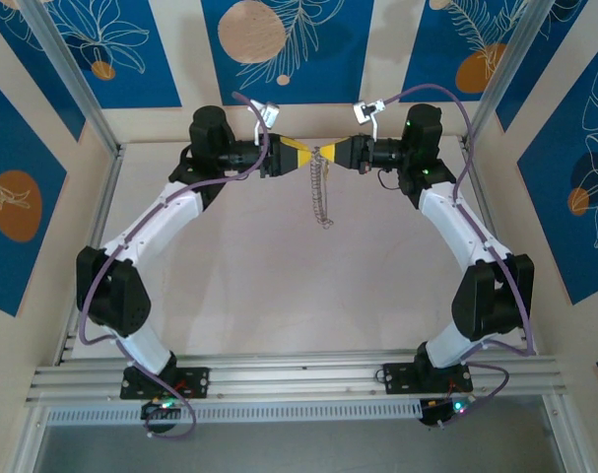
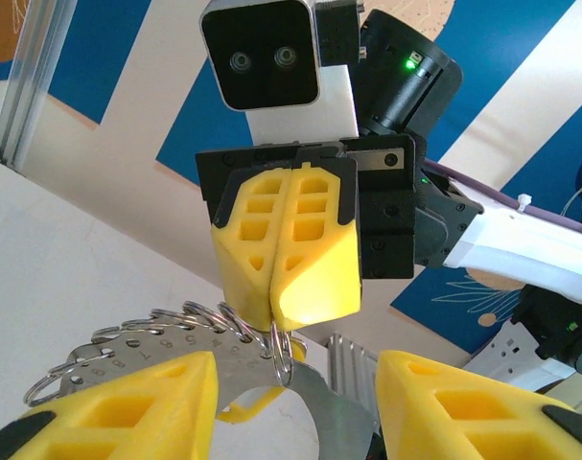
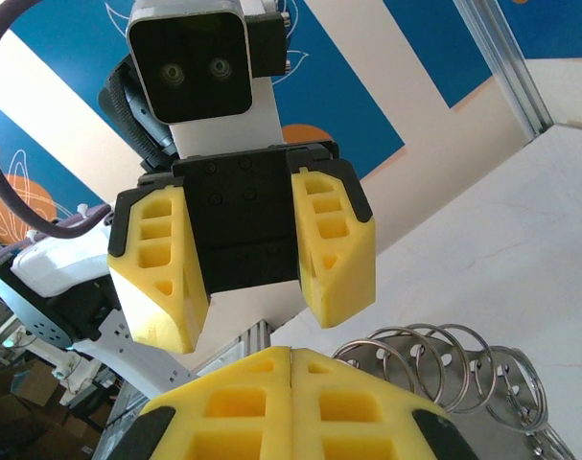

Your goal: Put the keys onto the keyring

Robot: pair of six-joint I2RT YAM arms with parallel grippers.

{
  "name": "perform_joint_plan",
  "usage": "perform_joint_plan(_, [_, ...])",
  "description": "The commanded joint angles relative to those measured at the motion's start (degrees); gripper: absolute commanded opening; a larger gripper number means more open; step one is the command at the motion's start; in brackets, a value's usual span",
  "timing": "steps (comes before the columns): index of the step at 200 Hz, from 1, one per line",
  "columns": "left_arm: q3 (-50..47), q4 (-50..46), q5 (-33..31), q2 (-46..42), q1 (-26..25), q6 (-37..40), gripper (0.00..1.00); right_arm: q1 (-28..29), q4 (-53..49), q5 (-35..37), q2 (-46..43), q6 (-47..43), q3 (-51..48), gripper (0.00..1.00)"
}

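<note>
Keyring (image 2: 128, 350) bears tiny stamped marks, possibly digits; unreadable.

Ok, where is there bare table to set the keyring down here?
The broad middle of the table is bare, bordered by the left arm, the right arm and the base rail. It is crowded at the far edge, where the left gripper and right gripper meet and the keyring hangs from the right one.

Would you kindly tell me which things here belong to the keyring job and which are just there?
Job: keyring, pinched in the shut right tool; open left tool facing it.
Just there: blue wall panels; aluminium rail; table.
</note>
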Motion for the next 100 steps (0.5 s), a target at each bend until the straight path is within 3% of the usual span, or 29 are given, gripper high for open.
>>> perform_joint_plan(1, [2.0,0.2,1.8,0.9,0.5,0.6,0.46,0.0,0.3,-1.7,0.6,-0.6,1.6,0.00])
perform_joint_plan(100, [3.3,0.6,1.7,3.1,-0.4,-0.1,0.43,0.7,1.0,-2.3,1.7,-0.3,2.4,0.00])
